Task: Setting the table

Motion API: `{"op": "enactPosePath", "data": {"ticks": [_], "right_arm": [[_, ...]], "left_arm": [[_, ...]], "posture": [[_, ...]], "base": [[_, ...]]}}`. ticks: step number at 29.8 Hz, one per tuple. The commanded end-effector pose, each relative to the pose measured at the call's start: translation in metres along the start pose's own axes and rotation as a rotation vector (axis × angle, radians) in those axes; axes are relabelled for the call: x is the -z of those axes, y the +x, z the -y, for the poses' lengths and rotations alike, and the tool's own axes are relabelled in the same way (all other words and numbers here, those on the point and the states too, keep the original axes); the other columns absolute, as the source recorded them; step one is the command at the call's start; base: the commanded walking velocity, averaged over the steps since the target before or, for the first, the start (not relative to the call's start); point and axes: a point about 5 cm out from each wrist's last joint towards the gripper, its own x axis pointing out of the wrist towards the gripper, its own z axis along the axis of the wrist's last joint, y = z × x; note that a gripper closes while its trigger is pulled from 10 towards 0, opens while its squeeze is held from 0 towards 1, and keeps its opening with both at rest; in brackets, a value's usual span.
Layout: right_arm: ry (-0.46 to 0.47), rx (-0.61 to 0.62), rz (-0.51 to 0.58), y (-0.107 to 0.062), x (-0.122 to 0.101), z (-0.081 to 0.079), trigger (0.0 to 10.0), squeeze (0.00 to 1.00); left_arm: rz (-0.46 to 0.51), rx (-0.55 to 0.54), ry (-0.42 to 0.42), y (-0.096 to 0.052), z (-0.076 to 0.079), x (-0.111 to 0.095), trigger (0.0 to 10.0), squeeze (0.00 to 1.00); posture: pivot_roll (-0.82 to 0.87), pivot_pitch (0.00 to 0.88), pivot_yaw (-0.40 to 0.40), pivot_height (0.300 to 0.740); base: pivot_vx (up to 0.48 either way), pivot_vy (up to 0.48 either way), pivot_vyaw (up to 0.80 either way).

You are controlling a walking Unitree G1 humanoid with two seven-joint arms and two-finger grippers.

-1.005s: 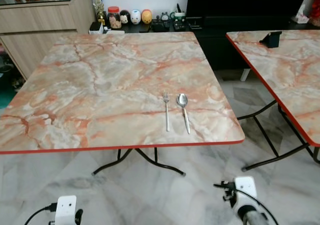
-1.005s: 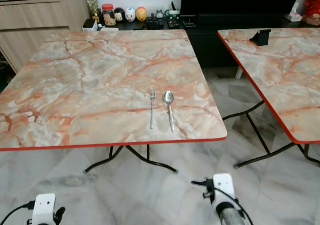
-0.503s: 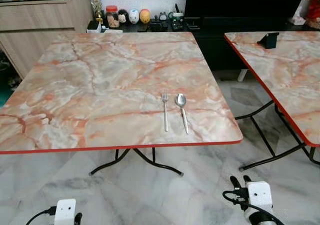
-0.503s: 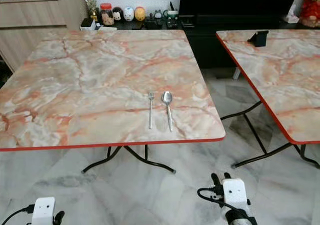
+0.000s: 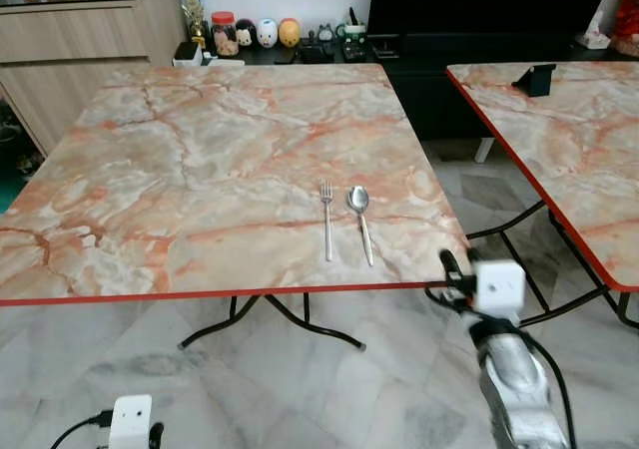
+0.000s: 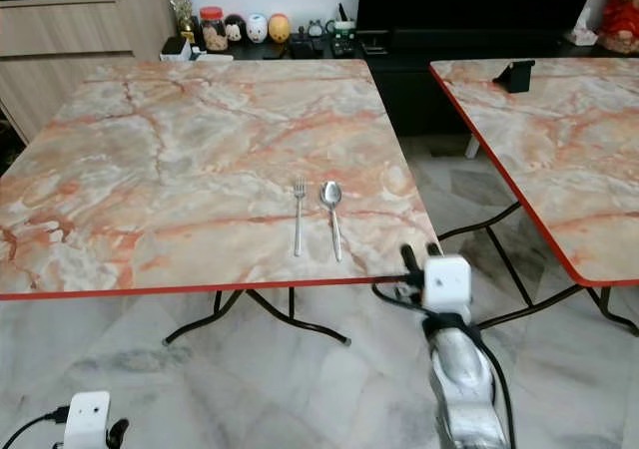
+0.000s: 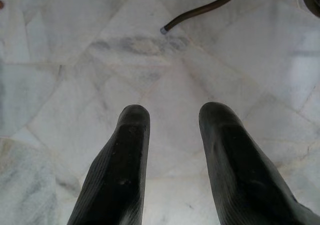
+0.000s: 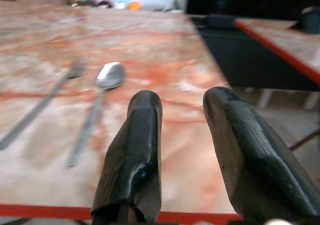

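Silver metal marks the fork [image 5: 326,220] and the spoon [image 5: 360,223], which are laid side by side, close but not touching, at the lower centre of the left eye frame, on the marbled, red-edged worktop [image 5: 200,160] near its front edge. The spoon is placed to the right of the fork, bowl pointing away from the robot. The right gripper [image 8: 182,150] is held at the worktop's front right corner, at the lower right of the frame, with its jaws apart and empty; in the right wrist view both utensils are seen just beyond the jaws and off to one side, untouched. The left gripper [image 7: 172,150] is hung low over the pale marble floor [image 7: 75,85], jaws apart and empty. A second worktop [image 5: 569,140] is seen at the right edge of the frame.
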Motion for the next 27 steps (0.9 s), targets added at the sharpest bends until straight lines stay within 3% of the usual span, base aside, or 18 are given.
{"op": "enactPosePath", "data": {"ticks": [1,11,19,27], "right_arm": [[0.008,-0.014,-0.035,0.0,0.005,-0.003,10.0,0.0],[0.014,0.005,-0.004,0.026,-0.008,-0.005,10.0,0.0],[0.036,-0.001,-0.011,0.031,-0.006,-0.011,10.0,0.0],[0.048,-0.02,-0.003,0.035,-0.006,-0.021,10.0,0.0]], "left_arm": [[-0.005,-0.01,0.001,-0.001,-0.001,0.002,10.0,0.0],[-0.033,-0.038,-0.008,-0.003,-0.006,0.009,10.0,0.0],[-0.021,-0.042,0.002,-0.003,-0.01,0.008,10.0,0.0],[-0.025,-0.047,0.015,-0.004,-0.015,0.009,10.0,0.0]], "posture": [[-0.02,0.0,-0.008,0.724],[-0.03,0.0,0.015,0.724],[-0.03,0.0,0.025,0.724],[-0.03,0.0,0.038,0.724]], "base": [[0.0,0.0,0.0],[0.0,0.056,0.0],[0.0,0.3,0.0],[0.0,0.227,-0.58]]}}
